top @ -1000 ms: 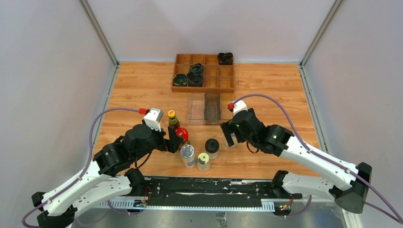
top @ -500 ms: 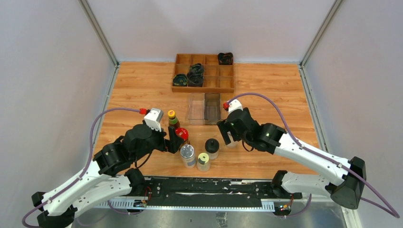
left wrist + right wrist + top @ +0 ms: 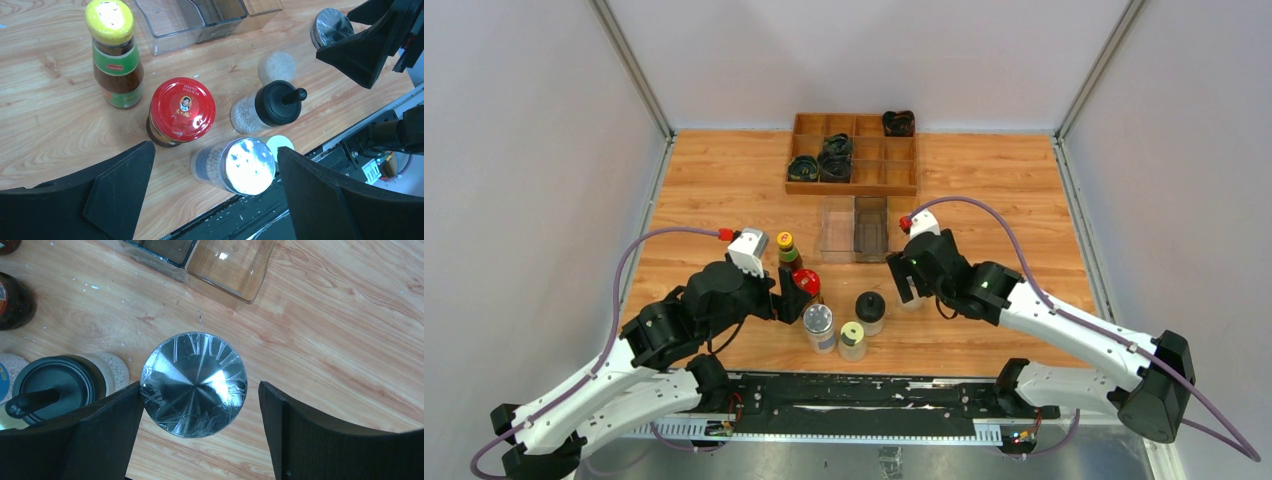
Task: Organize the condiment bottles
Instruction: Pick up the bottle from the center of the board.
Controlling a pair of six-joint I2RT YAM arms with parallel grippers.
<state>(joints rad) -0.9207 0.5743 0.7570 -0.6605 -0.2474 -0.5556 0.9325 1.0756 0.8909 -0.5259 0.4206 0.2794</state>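
At the left of the light wooden desk (image 3: 714, 185), the left gripper (image 3: 796, 292) hangs high with its jaws spread wide and nothing between them, facing a group of five upright containers.

Farthest left in that group is the yellow-capped glass bottle (image 3: 112, 55), with a green label and brown sauce. Just right of it, and nearer the arms, sits the squat red-capped glass jar (image 3: 182, 109); from above, one finger of the left gripper looks to be just beside its cap (whether they touch I cannot tell). Next comes the silver-capped clear jar (image 3: 247, 166) of pale grains, near the front edge of the desk. The pale-yellow-capped jar (image 3: 852, 338) stands just beside it on its right. Behind those two stands the black-domed-cap clear jar (image 3: 277, 102), filled with white grains.

Beyond the group, around the middle of the desk, lies the clear rectangular plastic tray (image 3: 829, 232). Farther back, the brown wooden compartment box (image 3: 854, 187) holds the dark coiled bundles (image 3: 834, 160) in several of its sections.

To the right of the black-capped jar, the right gripper (image 3: 200, 389) is lowered around a sixth container, the silver-lidded jar (image 3: 190, 370), which stands on the desk near the tray's front corner. The jaws are wide and straddle the lid. One finger sits right at the rim, and a strip of bare wood shows between the lid and the other finger.
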